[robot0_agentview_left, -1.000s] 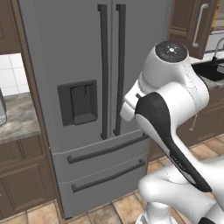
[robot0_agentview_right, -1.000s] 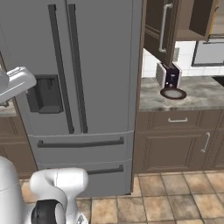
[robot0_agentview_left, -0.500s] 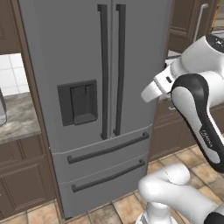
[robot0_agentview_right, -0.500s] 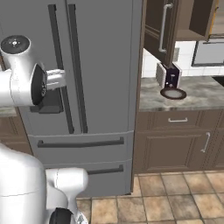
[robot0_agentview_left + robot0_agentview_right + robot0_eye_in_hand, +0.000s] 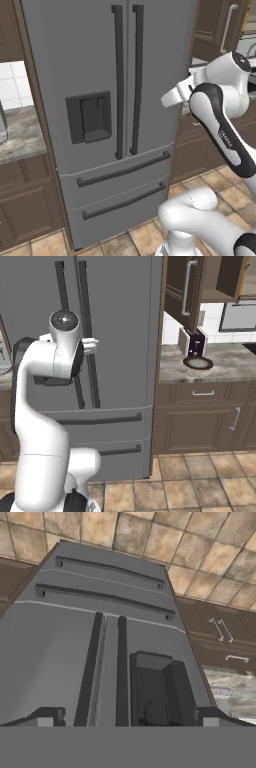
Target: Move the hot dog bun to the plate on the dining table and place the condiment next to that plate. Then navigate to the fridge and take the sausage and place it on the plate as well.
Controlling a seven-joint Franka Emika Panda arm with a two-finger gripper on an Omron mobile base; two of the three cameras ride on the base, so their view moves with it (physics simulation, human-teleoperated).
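Note:
The fridge (image 5: 100, 60) stands straight ahead, tall and grey, with both upper doors shut. Two long dark bar handles (image 5: 127, 80) run down its middle, a dispenser panel (image 5: 90, 117) is set in the left door, and two drawers (image 5: 120, 187) lie below. My gripper (image 5: 167, 99) (image 5: 92, 346) is raised at door height, a little short of the right door and touching nothing. In the hand view its fingertips (image 5: 47, 718) stand wide apart, open and empty, with the fridge front upside down beyond them. The sausage, hot dog bun, plate, condiment and dining table are out of view.
A dark toaster-like appliance (image 5: 196, 346) sits on the grey stone counter (image 5: 225, 363) right of the fridge, over brown cabinets (image 5: 200, 416). Another counter (image 5: 20, 142) lies left of the fridge. Tan floor tiles (image 5: 200, 481) spread in front.
The arm has unfolded from a hunched pose, and the hand has risen and turned toward the fridge doors. The fridge and the room have not shifted.

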